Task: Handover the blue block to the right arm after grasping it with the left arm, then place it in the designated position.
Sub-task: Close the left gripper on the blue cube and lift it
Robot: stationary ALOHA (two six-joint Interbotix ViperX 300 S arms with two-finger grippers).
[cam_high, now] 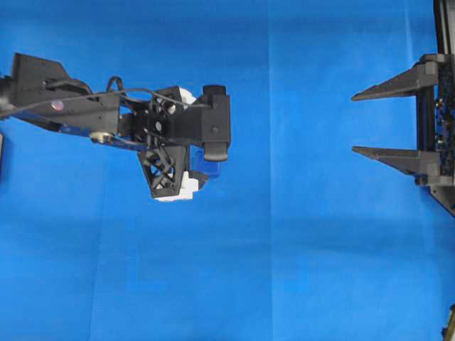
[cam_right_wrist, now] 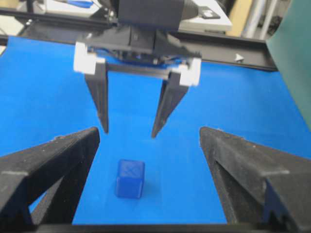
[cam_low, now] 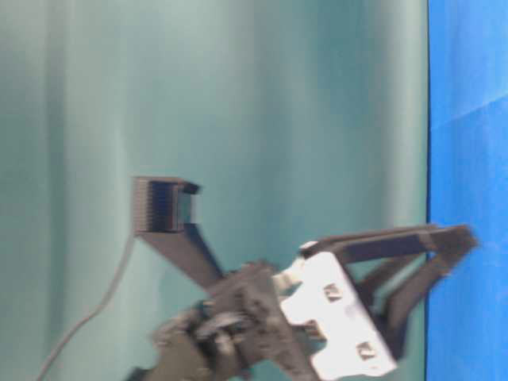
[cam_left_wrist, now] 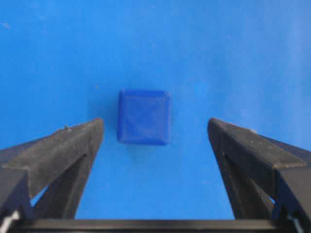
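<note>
The blue block (cam_left_wrist: 144, 117) sits on the blue cloth (cam_high: 298, 249), left of centre in the overhead view, where the left arm (cam_high: 78, 103) hides most of it. In the left wrist view it lies at mid-frame, just beyond the 2 spread fingers (cam_left_wrist: 73, 150) and between their lines, touching neither. The left gripper (cam_right_wrist: 129, 131) hangs above the cloth with its jaws wide apart, tips pointing down behind the block in the right wrist view. The right gripper (cam_high: 355, 122) waits at the right edge of the overhead view, well apart from the block, its 2 fingers also spread and holding nothing.
</note>
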